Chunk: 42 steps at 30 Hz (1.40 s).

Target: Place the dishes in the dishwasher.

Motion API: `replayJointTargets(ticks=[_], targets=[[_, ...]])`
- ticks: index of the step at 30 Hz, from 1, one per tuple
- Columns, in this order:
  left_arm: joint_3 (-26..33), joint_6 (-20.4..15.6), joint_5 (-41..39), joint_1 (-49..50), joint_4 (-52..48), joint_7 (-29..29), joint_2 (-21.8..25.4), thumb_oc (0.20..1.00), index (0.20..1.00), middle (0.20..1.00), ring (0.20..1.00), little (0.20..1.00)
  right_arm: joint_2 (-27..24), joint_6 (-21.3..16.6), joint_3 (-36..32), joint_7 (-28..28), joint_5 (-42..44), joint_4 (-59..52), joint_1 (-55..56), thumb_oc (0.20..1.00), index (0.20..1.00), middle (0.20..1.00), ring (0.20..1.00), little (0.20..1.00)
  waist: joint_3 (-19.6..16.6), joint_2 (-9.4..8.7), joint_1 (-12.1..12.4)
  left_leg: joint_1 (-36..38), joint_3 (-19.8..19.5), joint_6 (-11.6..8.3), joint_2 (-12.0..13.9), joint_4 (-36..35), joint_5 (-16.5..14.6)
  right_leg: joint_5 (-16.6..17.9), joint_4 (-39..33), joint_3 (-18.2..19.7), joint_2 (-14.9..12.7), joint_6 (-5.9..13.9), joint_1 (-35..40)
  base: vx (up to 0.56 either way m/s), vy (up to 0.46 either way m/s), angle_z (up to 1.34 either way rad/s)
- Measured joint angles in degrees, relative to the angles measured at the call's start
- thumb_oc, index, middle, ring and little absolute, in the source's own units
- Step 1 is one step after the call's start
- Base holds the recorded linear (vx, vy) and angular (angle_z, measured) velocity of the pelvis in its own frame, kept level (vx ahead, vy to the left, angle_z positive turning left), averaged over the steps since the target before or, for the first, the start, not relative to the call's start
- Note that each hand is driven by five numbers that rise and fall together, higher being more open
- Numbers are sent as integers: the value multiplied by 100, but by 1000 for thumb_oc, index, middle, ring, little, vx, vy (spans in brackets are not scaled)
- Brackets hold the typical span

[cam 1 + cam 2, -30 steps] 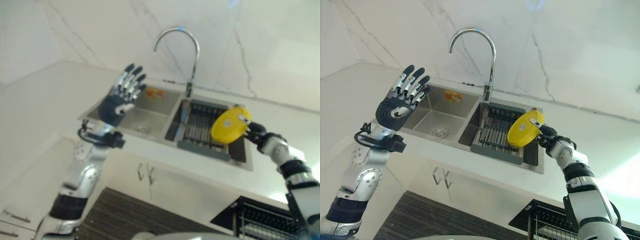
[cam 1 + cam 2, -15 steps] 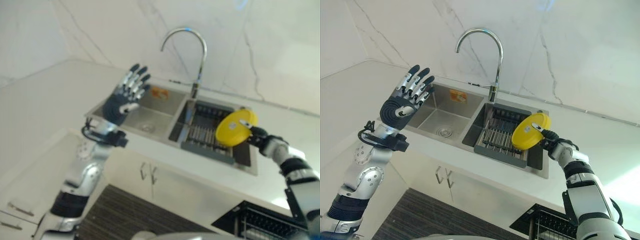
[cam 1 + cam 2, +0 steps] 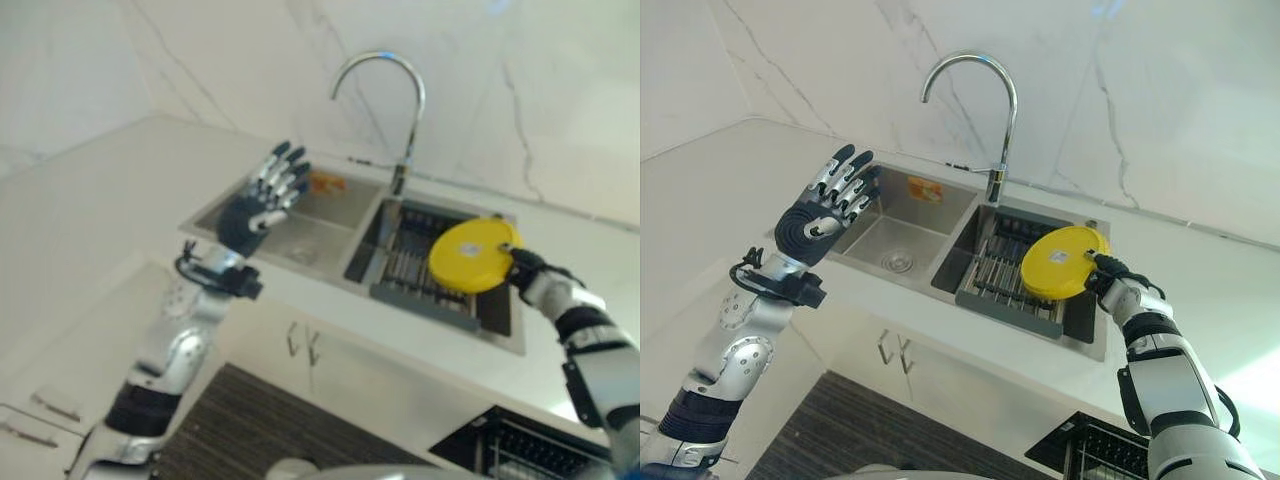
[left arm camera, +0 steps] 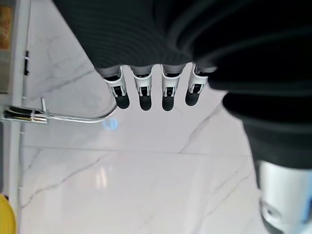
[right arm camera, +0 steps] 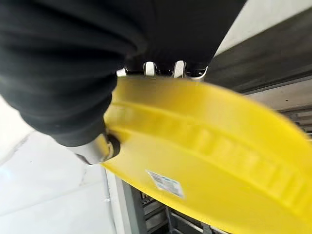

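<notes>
- Right robot hand point(image 3: 1110, 281) grips a yellow plate point(image 3: 1062, 276) by its rim: thumb on one face, fingers on the other, clear in the right wrist view point(image 5: 204, 146).
- Plate is held tilted, almost on edge, above the right basin of the double sink point(image 3: 940, 215), over the dark dish rack point(image 3: 1015, 275) that sits in that basin. Plate touches neither rack nor sink.
- Left robot hand point(image 3: 825, 205) is raised over the near-left corner of the sink with fingers straight and spread, palm up, holding nothing. Left wrist view shows the straight fingers point(image 4: 141, 92) against the marble wall.
- Curved chrome faucet point(image 3: 990, 110) stands behind the sink, between the two basins.
- White tabletop point(image 3: 1200, 270) surrounds the sink; white cabinet doors point(image 3: 930, 375) below.
- Black wire basket point(image 3: 1095, 455) at the bottom right, below the tabletop edge; probably the dishwasher rack, cannot tell for sure.
- Handling, judged: plate looks like plastic, so light, stiff, not very fragile. Smooth surface, may be slippery if wet.
- Rim pinch is the sensible hold; keeps the face free for slotting it on edge between rack tines. One-point rim grip can let it swing, so move slowly.
</notes>
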Motion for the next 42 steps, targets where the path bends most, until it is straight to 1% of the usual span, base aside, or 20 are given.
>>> replayJointTargets(ticks=[5,7,11,15,17,18,19,20,22,23,25,26,27,28,29,33,37,39,40,42], targets=[[-4,-1,-27,-2,5,-40,0,1000,1000,1000,1000,1000,78,-364,-2,-71,57,0,-4,200,200,200,200,200,24,5,17,-1,-38,-1,-9,1,1,-1,1,-44,-4,1,18,-57,27,5],[-18,-8,-28,-12,5,-44,-10,1000,1000,1000,1000,1000,113,-470,0,-82,63,-16,-4,200,200,200,200,200,25,3,8,0,-37,36,-13,2,30,0,3,-45,-5,0,18,-86,36,0],[-23,-28,-48,-5,17,-91,-10,1000,1000,1000,1000,1000,112,-780,-28,-85,436,-327,3,200,200,200,200,200,45,-3,-14,3,-27,7,-6,2,16,-1,2,-35,-3,1,17,-64,9,-1],[-30,42,-437,125,166,-386,-31,1000,1000,1000,1000,1000,101,-1065,-123,71,729,-956,64,200,200,200,200,200,60,-25,-48,6,-12,6,1,3,17,-1,2,-14,3,0,11,-62,-25,-2],[-35,148,-502,316,282,-599,-30,1000,1000,1000,1000,1000,63,-1078,-287,198,805,-1230,129,200,200,200,200,200,64,-31,-60,5,5,7,-1,11,17,0,3,3,5,0,-7,-47,-16,-3],[-48,310,-744,394,408,-877,-35,1000,1000,1000,1000,1000,10,-1091,-304,250,922,-1351,177,200,200,200,200,200,65,-32,-62,4,22,12,-1,9,19,0,4,12,4,0,-14,-37,-4,-5],[-32,664,-1001,542,470,-1350,-103,1000,1000,1000,1000,1000,-63,-1092,-335,378,1099,-1501,270,200,200,200,200,200,67,-37,-70,7,76,15,-1,33,19,0,5,26,-1,0,-21,-45,-2,-7],[-145,1000,-1157,827,455,-2072,-176,1000,1000,1000,1000,1000,-91,-1094,-484,553,1263,-1608,363,200,200,200,200,200,70,-42,-115,3,104,27,-4,33,21,1,6,45,-5,1,-32,-47,7,-9],[-846,1503,-1271,1345,584,-3537,113,1000,1000,1000,1000,1000,-139,-1198,-514,766,1521,-1720,518,200,200,200,200,200,78,-30,-273,6,156,44,1,33,32,5,32,114,-4,1,-72,-53,14,-19],[-1125,1636,-1256,1614,719,-4266,275,1000,1000,1000,1000,1000,-138,-1222,-500,846,1643,-1965,698,200,200,200,200,200,101,7,-352,35,253,46,20,32,28,9,32,206,1,-4,-88,-57,2,-36],[-1080,1693,-1172,1752,795,-5210,491,1000,1000,1000,1000,1000,-163,-1221,-522,968,1691,-2272,993,200,200,200,200,200,135,84,-531,97,308,49,43,-3,16,17,31,296,16,-11,-73,-49,-11,-25],[-1065,1691,-1141,1749,788,-5307,525,1000,1000,1000,1000,1000,-163,-1221,-522,980,1707,-2294,1021,200,200,200,200,200,136,92,-545,101,316,49,45,-3,16,17,30,306,18,-11,-73,-35,-12,-24],[-1041,1718,-924,1671,617,-5989,724,1000,1000,1000,1000,1000,-165,-1206,-518,1058,1745,-2537,1216,200,200,200,200,200,126,183,-671,123,424,24,70,-5,-50,28,25,415,37,-22,-76,-50,-18,-23],[-1061,1728,-851,1591,490,-6170,735,1000,1000,1000,1000,1000,-169,-1205,-515,1067,1744,-2676,1290,200,200,200,200,200,121,210,-758,123,432,23,73,-5,-51,30,4,424,39,-24,-78,-41,-15,-27],[-1088,1774,-767,1494,337,-6314,774,1000,1000,1000,1000,1000,-195,-1191,-513,1070,1744,-2875,1372,200,200,200,200,200,118,226,-840,139,453,22,87,-5,-51,39,4,468,58,-37,-85,-49,-28,-16],[-1358,1910,-454,1442,346,-6473,1093,1000,1000,1000,1000,1000,-402,-1179,-511,1164,1730,-3178,1463,200,200,200,200,200,103,250,-899,190,575,0,148,-6,-69,55,5,574,115,-61,-87,-30,-35,-15],[-1358,1985,-182,1761,644,-6562,1091,1000,1000,1000,1000,1000,-524,-1177,-503,1189,1729,-3191,1464,200,200,200,200,200,80,273,-944,189,591,4,158,-6,-76,56,4,590,123,-65,-96,-26,-59,-2],[-1357,2006,144,2165,1329,-6429,1086,1000,1000,1000,1000,1000,-523,-1210,-502,1192,1670,-3498,1486,200,200,200,200,200,49,296,-963,141,618,-3,173,-6,-95,69,6,650,140,-85,-164,-10,-100,-10],[-1341,1990,288,2375,1761,-6334,1038,1000,1000,1000,1000,1000,-516,-1315,-503,1133,1509,-3852,1579,200,200,200,200,200,19,313,-993,98,630,-4,184,-6,-96,71,27,654,145,-87,-205,-34,-78,-10],[-1200,2058,538,2746,2901,-6071,643,1000,1000,1000,1000,1000,-400,-1639,-544,1087,1296,-4963,2030,200,200,200,200,200,-32,365,-1048,77,751,-4,209,-6,-97,80,33,712,160,-100,-264,-53,-15,-12]])
